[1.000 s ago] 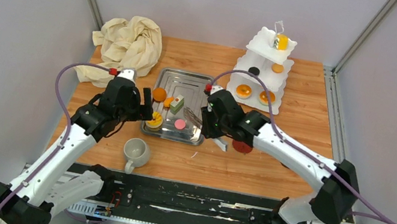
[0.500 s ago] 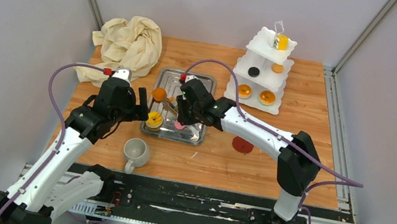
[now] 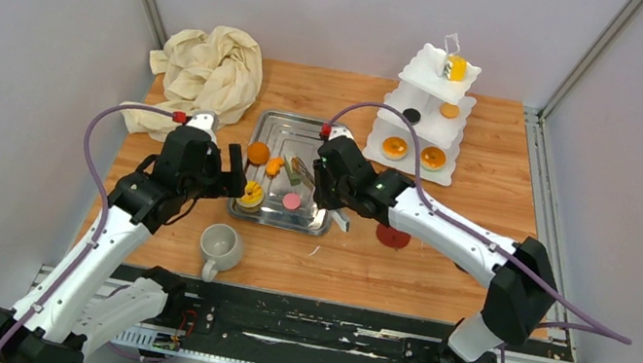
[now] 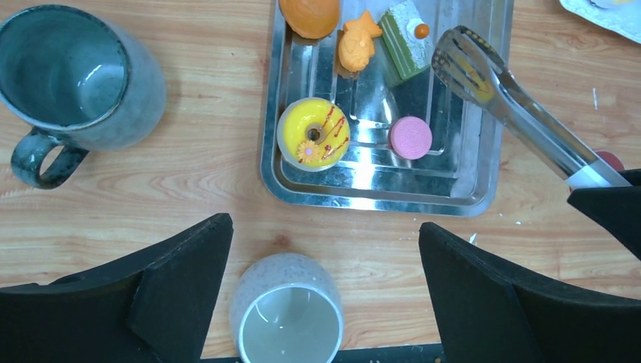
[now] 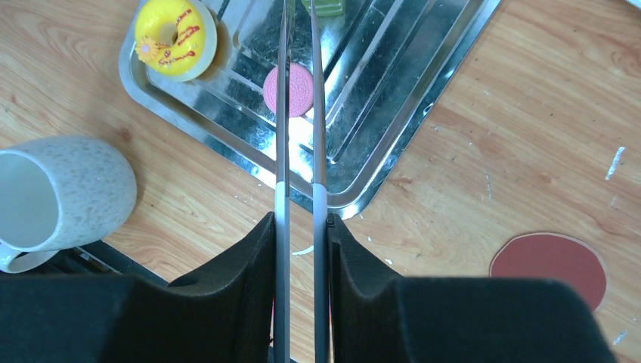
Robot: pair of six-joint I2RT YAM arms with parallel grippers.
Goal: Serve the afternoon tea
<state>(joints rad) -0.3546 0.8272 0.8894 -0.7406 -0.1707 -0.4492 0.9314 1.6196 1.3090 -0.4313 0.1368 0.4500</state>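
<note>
Tongs (image 4: 521, 106) over steel tray (image 4: 378, 198), cream cloth (image 3: 207, 74) beside

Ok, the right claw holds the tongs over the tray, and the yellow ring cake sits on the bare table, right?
No: the yellow ring cake sits inside the tray, as the left wrist view shows. The right claw holds the tongs over the tray.

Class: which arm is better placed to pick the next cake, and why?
Right. The right gripper is shut on the tongs, tips beside the green-layered cake; the left gripper hangs open, empty.
</note>
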